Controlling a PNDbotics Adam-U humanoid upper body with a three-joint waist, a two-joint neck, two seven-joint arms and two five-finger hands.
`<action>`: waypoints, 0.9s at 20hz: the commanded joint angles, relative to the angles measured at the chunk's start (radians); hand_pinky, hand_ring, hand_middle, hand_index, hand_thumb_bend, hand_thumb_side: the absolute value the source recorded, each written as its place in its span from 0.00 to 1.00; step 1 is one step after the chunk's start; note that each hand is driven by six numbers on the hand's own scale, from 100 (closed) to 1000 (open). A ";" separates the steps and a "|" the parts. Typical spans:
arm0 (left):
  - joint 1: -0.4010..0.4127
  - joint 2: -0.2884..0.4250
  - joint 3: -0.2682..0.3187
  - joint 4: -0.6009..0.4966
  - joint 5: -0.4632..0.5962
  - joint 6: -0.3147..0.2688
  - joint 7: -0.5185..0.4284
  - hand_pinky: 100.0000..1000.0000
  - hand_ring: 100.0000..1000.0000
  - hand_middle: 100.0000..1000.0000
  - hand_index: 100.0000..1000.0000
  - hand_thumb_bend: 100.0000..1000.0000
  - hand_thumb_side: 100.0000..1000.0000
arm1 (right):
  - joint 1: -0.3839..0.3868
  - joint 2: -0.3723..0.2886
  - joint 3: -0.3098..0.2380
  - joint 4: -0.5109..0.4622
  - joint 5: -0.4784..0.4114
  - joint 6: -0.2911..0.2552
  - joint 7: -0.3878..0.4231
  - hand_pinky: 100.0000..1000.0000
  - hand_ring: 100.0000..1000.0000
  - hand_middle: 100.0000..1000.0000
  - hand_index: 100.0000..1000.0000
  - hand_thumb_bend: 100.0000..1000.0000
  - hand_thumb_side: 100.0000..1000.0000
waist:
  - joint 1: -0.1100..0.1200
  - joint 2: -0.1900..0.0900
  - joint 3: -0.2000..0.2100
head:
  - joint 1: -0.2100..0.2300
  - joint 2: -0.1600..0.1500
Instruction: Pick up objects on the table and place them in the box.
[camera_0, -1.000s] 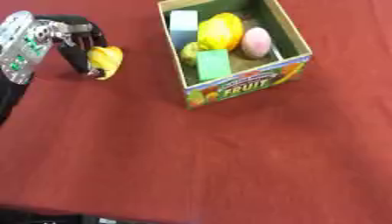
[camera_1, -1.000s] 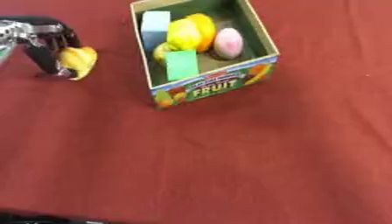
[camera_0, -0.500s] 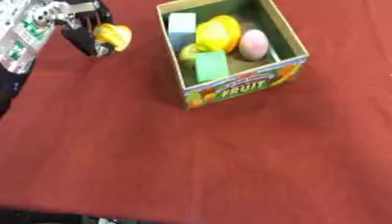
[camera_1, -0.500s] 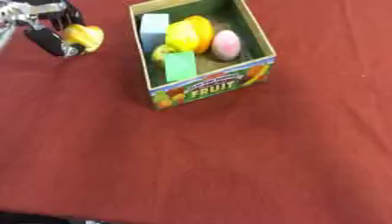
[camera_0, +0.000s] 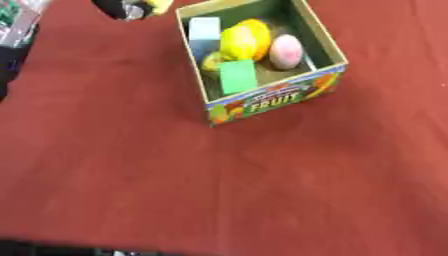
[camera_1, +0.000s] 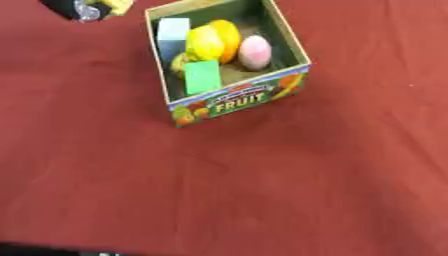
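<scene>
Now the cardboard box (camera_0: 271, 97) stands on the red surface (camera_0: 262, 190), in the upper middle of both views, turned a little askew. Its front wall carries a colourful print with the word FRUIT. Inside it lie several things close together: a pale blue block (camera_0: 204, 31) at the far left corner, a green block (camera_0: 237, 76) leaning near the front wall, a yellow rounded fruit (camera_0: 236, 42) in the middle with an orange fruit (camera_0: 257, 31) just behind it, and a pink egg-shaped thing (camera_0: 286, 51) on the right side. A small yellowish thing (camera_0: 212, 61) shows between the blue block and the green one; I cannot tell what it is.

At the upper left corner, the left robot hand (camera_0: 121, 7) is seen only in part, black, cut by the top edge. It holds a yellow object (camera_0: 159, 5), of which only a small piece shows at its right side. This object is just beside the far left corner of the box, outside its wall and not over the opening. A part of the left arm (camera_0: 19, 25), silver and green, shows at the left edge. Between the robot hand and the box nothing stands in the way.

The right robot hand shows in neither view.
</scene>
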 joint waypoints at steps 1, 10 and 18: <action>-0.049 -0.053 0.001 -0.005 0.012 0.013 -0.003 0.66 0.58 0.53 0.61 0.07 0.00 | -0.016 -0.031 -0.001 -0.015 -0.012 0.000 0.007 0.75 0.65 0.58 0.69 0.00 0.44 | 0.000 -0.020 -0.006 | 0.009 -0.011; -0.079 -0.195 -0.020 0.137 -0.019 0.011 0.027 0.68 0.61 0.57 0.66 0.14 0.00 | -0.035 -0.028 0.003 -0.015 -0.023 0.000 0.018 0.75 0.65 0.58 0.69 0.00 0.45 | 0.008 -0.011 -0.024 | 0.018 -0.020; -0.068 -0.216 -0.035 0.239 -0.063 -0.069 -0.001 0.80 0.76 0.74 0.88 0.40 0.00 | -0.037 -0.023 0.003 -0.015 -0.030 0.003 0.021 0.75 0.65 0.58 0.69 0.00 0.45 | 0.007 -0.014 -0.025 | 0.011 -0.017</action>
